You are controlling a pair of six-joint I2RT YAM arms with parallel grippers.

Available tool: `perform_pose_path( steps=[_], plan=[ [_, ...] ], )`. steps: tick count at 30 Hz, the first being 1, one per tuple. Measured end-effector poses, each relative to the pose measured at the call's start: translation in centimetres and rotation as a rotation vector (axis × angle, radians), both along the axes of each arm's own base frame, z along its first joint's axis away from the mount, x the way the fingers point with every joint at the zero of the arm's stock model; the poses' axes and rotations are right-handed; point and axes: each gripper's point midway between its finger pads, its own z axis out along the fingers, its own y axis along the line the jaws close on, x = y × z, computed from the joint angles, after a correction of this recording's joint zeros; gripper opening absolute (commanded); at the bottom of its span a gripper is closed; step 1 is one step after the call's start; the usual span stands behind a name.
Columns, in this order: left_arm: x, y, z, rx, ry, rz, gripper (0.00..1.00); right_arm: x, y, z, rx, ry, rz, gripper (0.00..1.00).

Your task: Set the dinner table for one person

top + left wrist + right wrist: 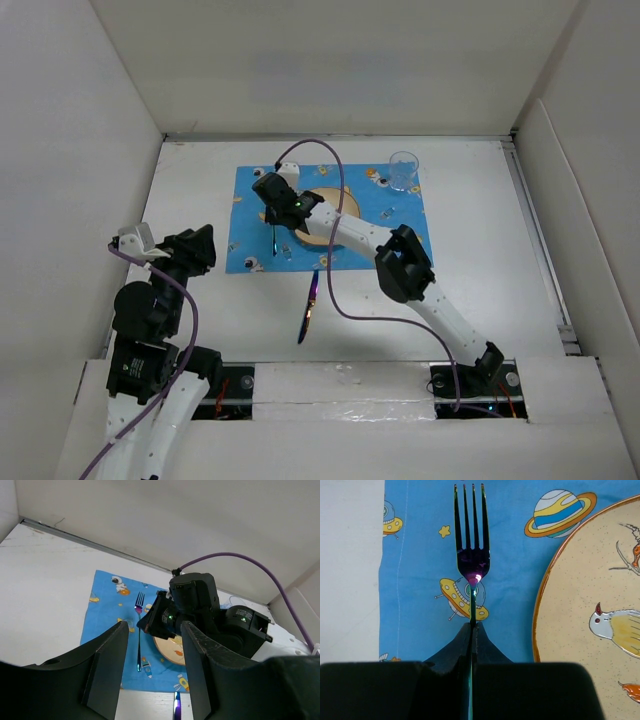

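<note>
Right tool (471,635) is clenched on the fork (472,560), pinching the thin handle just below the neck. Fork is iridescent metal, purple-to-green sheen, four slim tines pointing far. It sits low over the left strip of the placemat (420,555); can't tell if it touches. Placemat is flat blue print with planets and UFOs. Plate (585,630) is just right of the fork: round, speckled cream, orange rim, bird drawings, centred on the mat. Clear glass (403,170) stands upright at the mat's far right corner. Second iridescent utensil (309,305) lies on the bare surface (480,280) near the mat's near edge; knife or spoon, can't tell. Left tool (153,630) is released and empty, hovering at the near left. Surface itself is plain matte white, spanning the whole work area.

My read: plate and glass done, fork almost placed, not yet let go. Remaining: second utensil, likely to the plate's right.
</note>
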Motion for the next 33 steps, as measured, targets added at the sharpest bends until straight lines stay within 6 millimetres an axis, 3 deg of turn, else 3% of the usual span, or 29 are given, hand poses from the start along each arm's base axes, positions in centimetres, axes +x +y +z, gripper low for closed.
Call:
perform_pose_path(
  steps=[7, 9, 10, 14, 20, 23, 24, 25, 26, 27, 30, 32, 33],
  plan=[
    [0.3, -0.3, -0.3, 0.005, 0.015, -0.016, 0.44, 0.3, 0.3, -2.0, 0.043, 0.043, -0.027, 0.02],
    [0.4, -0.5, -0.4, 0.006, 0.021, -0.020, 0.44, 0.4, 0.2, -2.7, 0.045, 0.053, -0.034, 0.10],
    [0.4, -0.5, -0.5, 0.007, 0.022, -0.022, 0.44, 0.5, 0.1, -3.1, 0.046, 0.059, -0.038, 0.20],
    [0.4, -0.6, -0.5, 0.007, 0.023, -0.026, 0.44, 0.6, -0.1, -3.8, 0.048, 0.070, -0.044, 0.33],
    [0.5, -0.6, -0.5, 0.007, 0.024, -0.027, 0.44, 0.7, 0.3, -3.5, 0.063, 0.060, -0.017, 0.44],
    [0.5, -0.6, -0.6, 0.009, 0.029, -0.027, 0.44, 0.1, -0.2, -2.5, 0.038, 0.042, 0.015, 0.44],
    [0.5, -0.6, -0.6, 0.009, 0.029, -0.027, 0.43, -0.3, -0.4, -1.8, 0.028, 0.028, 0.029, 0.39],
    [0.6, -0.6, -0.6, 0.009, 0.029, -0.027, 0.44, -1.0, -0.8, -0.8, 0.016, 0.011, 0.047, 0.32],
    [0.6, -0.6, -0.6, 0.009, 0.030, -0.027, 0.44, -1.9, -1.2, 0.4, 0.000, -0.006, 0.069, 0.10],
    [0.6, -0.6, -0.6, 0.009, 0.029, -0.027, 0.44, -2.9, -1.6, 2.0, -0.008, -0.031, 0.091, 0.00],
    [0.6, -0.6, -0.6, 0.009, 0.030, -0.027, 0.43, -7.4, -2.8, 7.1, -0.008, -0.134, 0.147, 0.00],
    [0.5, -0.7, -0.6, 0.009, 0.029, -0.029, 0.43, -12.1, -3.0, 9.9, 0.005, -0.192, 0.200, 0.00],
    [0.5, -0.7, -0.6, 0.009, 0.028, -0.030, 0.43, -14.7, -3.0, 10.7, 0.014, -0.210, 0.232, 0.08]
  ],
)
